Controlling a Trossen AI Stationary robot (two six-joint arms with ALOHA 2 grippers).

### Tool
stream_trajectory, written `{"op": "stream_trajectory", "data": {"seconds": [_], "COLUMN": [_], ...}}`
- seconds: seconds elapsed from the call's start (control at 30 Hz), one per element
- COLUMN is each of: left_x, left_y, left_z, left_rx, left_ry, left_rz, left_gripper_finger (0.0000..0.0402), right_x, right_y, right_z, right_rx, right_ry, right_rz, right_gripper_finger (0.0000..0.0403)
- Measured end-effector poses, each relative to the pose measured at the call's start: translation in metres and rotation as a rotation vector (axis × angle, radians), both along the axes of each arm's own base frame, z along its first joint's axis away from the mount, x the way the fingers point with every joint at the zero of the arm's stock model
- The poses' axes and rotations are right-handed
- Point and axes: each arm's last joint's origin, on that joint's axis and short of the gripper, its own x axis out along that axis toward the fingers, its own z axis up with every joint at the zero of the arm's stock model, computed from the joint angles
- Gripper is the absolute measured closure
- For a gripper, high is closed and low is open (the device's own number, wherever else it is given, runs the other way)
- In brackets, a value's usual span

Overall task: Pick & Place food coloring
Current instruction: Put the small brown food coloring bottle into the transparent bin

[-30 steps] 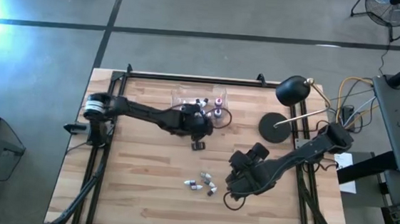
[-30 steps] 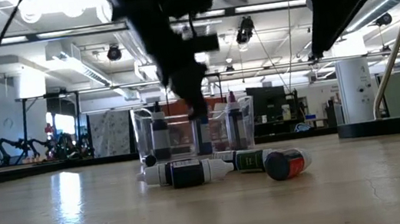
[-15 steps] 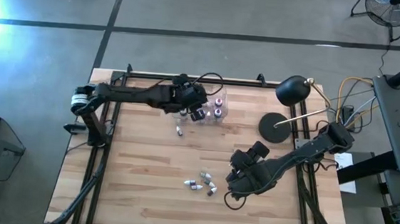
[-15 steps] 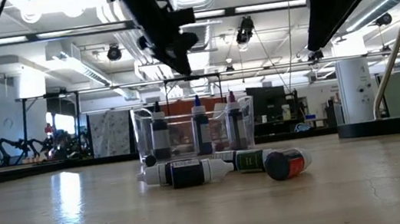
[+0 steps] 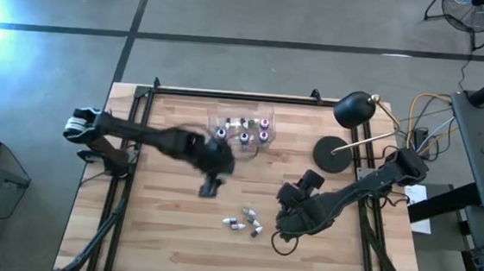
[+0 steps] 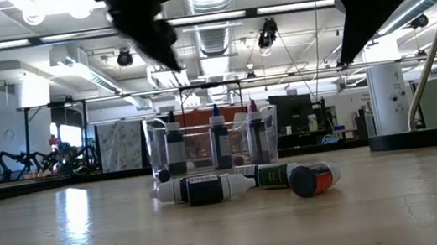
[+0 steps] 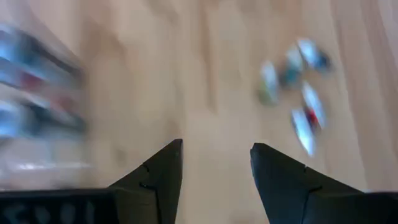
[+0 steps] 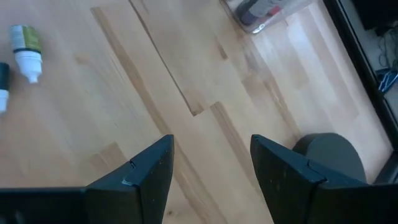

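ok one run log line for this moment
left gripper: open, empty, mid-table | right gripper: open, waiting beside loose bottles | clear box: several bottles upright inside

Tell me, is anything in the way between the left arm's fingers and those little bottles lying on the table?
Nothing visible. Bare wood lies between the left gripper, its fingers open and empty, and the loose food coloring bottles. The clear box sits behind it.

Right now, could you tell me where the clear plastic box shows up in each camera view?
High view: clear plastic box, upper centre of the table.
Low view: centre, behind the lying bottles.
Left wrist view: blurred at the left edge.
Right wrist view: top edge.
Shared landmark: those loose bottles.
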Motion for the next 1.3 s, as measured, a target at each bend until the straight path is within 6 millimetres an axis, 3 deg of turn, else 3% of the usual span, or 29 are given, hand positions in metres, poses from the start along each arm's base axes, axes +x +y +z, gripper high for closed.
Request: {"op": "stream_trajectory", "data": {"seconds": [0.23,0.3,0.4,0.5,0.63,1.03,1.3], "left_x": [-0.028,-0.036,-0.043,-0.039,-0.034,-0.043,-0.043], "left_y": [-0.026,-0.04,-0.044,-0.03,-0.012,0.045,0.063], "left_z": [-0.067,-0.075,-0.082,-0.087,-0.097,-0.116,-0.115], "left_rx": [-0.206,-0.118,0.222,0.382,0.279,0.329,0.361], "left_ry": [0.206,0.172,0.092,0.055,0.049,0.084,0.072], "left_rz": [0.313,0.276,0.19,0.109,-0.032,0.058,0.023], "left_gripper_finger": [0.0239,0.0239,0.0239,0.0239,0.0239,0.0239,0.0239], "right_x": [-0.002,-0.002,-0.002,-0.001,0.002,0.005,0.005], "right_y": [0.001,0.001,0.002,0.0,-0.005,-0.006,-0.006], "right_z": [-0.005,-0.007,-0.009,-0.009,-0.009,-0.009,-0.009], "right_rx": [0.056,0.081,0.09,0.083,0.083,0.107,0.106], "right_ry": [0.031,0.055,0.078,0.096,0.087,0.034,0.029], "right_rz": [-0.017,-0.001,0.037,0.06,0.047,-0.012,-0.011], "right_gripper_finger": [0.0197,0.0197,0.0197,0.0197,0.0197,0.0197,0.0197]}}
